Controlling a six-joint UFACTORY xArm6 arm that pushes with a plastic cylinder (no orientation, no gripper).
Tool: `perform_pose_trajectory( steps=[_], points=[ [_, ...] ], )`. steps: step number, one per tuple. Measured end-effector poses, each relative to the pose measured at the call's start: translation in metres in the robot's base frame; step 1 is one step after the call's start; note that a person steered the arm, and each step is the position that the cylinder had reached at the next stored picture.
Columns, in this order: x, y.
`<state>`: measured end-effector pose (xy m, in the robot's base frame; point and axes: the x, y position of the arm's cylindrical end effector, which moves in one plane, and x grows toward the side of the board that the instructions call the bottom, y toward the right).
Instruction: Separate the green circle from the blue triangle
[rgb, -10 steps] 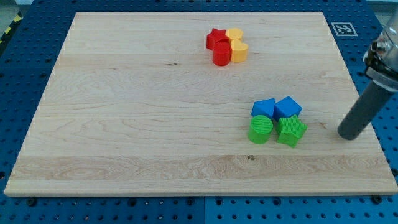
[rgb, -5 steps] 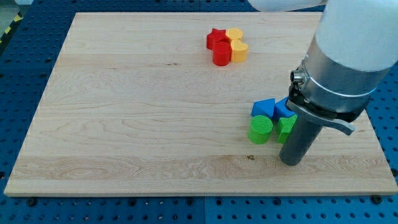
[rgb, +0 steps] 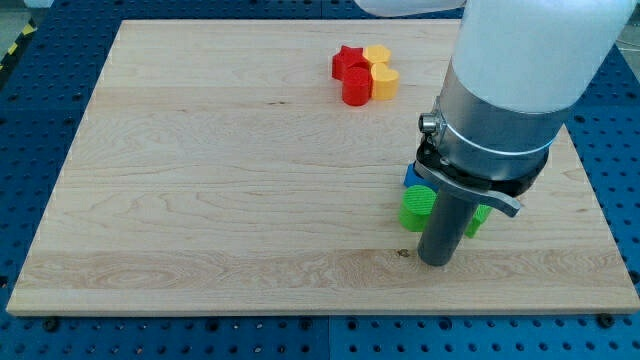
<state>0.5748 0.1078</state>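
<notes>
The green circle (rgb: 415, 208) sits on the board's lower right part, only its left portion showing past my arm; the rod stands in front of its right side, and I cannot tell whether the two touch. Just above the circle a thin sliver of blue (rgb: 408, 176) peeks out beside the arm; its shape is hidden, so I cannot say from here whether it is the blue triangle, nor whether it touches the circle. A scrap of a second green block (rgb: 477, 217) shows on the rod's right; its shape is hidden as well.

My tip (rgb: 436, 260) rests on the board just below and slightly right of the green circle, toward the view's bottom; the rod is bare, with no jaws to open or close, and holds nothing. The arm's broad grey and white body (rgb: 510, 80) fills the view's upper right and covers most of the blue and green cluster.

Well apart, near the view's top, a red star (rgb: 347, 61), a red cylinder (rgb: 356, 87) and two yellow blocks (rgb: 381, 70) huddle together, touching; the wooden board (rgb: 200, 180) lies on a blue perforated table (rgb: 40, 335).
</notes>
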Motion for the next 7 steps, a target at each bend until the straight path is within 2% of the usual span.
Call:
perform_pose_trajectory(
  steps=[2, 5, 7],
  points=[
    [-0.038, 0.020],
    [-0.055, -0.044],
    [-0.057, -0.047]
  ],
)
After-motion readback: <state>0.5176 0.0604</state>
